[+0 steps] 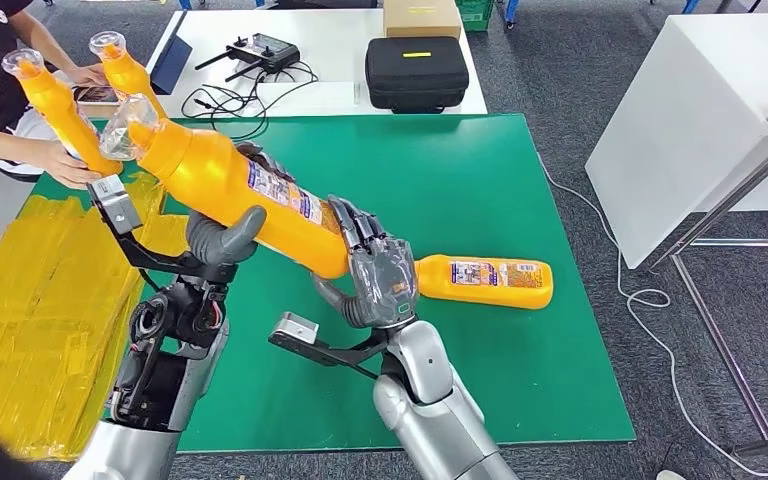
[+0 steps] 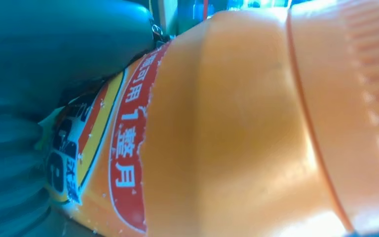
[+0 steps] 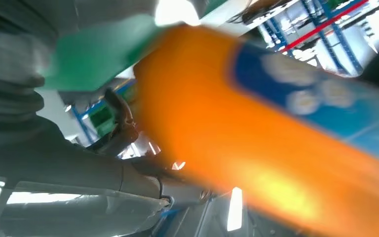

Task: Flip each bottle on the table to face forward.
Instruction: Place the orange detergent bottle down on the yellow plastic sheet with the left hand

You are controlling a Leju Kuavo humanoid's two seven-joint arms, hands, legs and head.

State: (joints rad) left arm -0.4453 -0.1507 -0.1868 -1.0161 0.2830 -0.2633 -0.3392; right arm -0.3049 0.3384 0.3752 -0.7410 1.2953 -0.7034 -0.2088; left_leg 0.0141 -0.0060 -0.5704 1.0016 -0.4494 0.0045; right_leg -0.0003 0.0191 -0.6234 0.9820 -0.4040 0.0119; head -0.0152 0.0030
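A large orange bottle with a clear cap is held tilted above the green mat, cap end up and to the left. My left hand grips its middle from below. My right hand holds its base end, fingers over the bottom. The left wrist view shows the bottle's label close up, and the right wrist view shows its blurred orange body. A second orange bottle lies on its side on the mat, just right of my right hand.
At the far left a person holds two more orange bottles upright. Yellow sheeting covers the left of the table. Behind the mat a white table carries a black case, a controller and cables. A white table stands to the right.
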